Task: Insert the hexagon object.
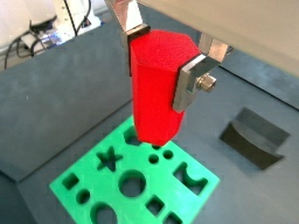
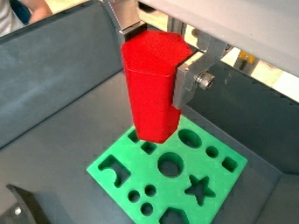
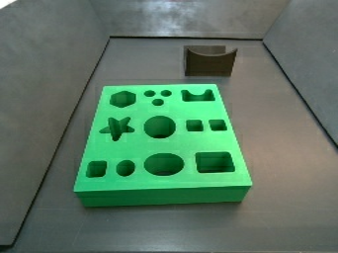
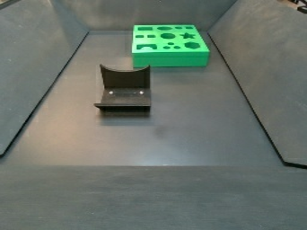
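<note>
In both wrist views my gripper [image 1: 162, 63] [image 2: 155, 63] is shut on the hexagon object, a tall bright red six-sided peg [image 1: 155, 92] [image 2: 152, 87]. The silver fingers [image 1: 191, 83] clamp its upper end on two opposite sides. The peg hangs upright above the green board [image 1: 135, 188] [image 2: 176, 175], and its lower end hides part of the board near one edge. The board has several cut-out holes, among them a star, circles and squares. In both side views the board [image 3: 161, 148] [image 4: 171, 45] lies flat on the floor, and neither gripper nor peg is in view there.
A dark grey curved block [image 3: 209, 60] [image 4: 124, 88] stands on the dark floor apart from the board; it also shows in a wrist view [image 1: 256, 136]. Sloping dark walls [image 3: 73, 99] enclose the floor on the sides.
</note>
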Available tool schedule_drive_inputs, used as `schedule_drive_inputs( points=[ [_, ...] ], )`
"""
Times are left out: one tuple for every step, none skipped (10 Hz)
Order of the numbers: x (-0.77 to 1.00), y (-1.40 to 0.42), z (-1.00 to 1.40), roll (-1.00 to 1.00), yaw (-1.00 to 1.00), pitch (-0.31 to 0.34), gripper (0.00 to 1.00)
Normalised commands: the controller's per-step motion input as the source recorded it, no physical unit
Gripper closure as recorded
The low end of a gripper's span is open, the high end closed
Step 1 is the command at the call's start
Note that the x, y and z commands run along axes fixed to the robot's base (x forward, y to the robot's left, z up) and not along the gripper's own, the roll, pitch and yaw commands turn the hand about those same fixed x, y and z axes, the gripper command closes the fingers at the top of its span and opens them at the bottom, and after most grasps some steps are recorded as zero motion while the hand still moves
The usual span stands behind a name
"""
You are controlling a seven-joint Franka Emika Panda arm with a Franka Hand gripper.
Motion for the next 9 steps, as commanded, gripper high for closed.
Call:
schedule_drive_inputs(
  points=[
    [-0.48,0.13,-1.00,0.00,0.00,-0.070,1.00],
    [-0.51,0.16,-1.00,0.00,0.00,-0.054,1.00],
    [-0.53,0.16,-1.00,0.00,0.00,-0.049,1.00],
    [-0.48,0.09,-1.00,0.00,0.00,-0.064,1.00],
    [-0.33,0.00,-1.00,0.00,0.00,-0.130,1.00],
    [0.00,0.00,-0.90,0.06,0.00,-0.019,1.00],
    [-0.12,0.15,-0.84,0.14,0.00,-0.041,1.00],
    [-0.36,0.20,-0.76,0.11,0.00,-0.143,1.00],
    [-0.43,0.25,-0.67,0.18,0.00,-0.184,1.00]
  ],
)
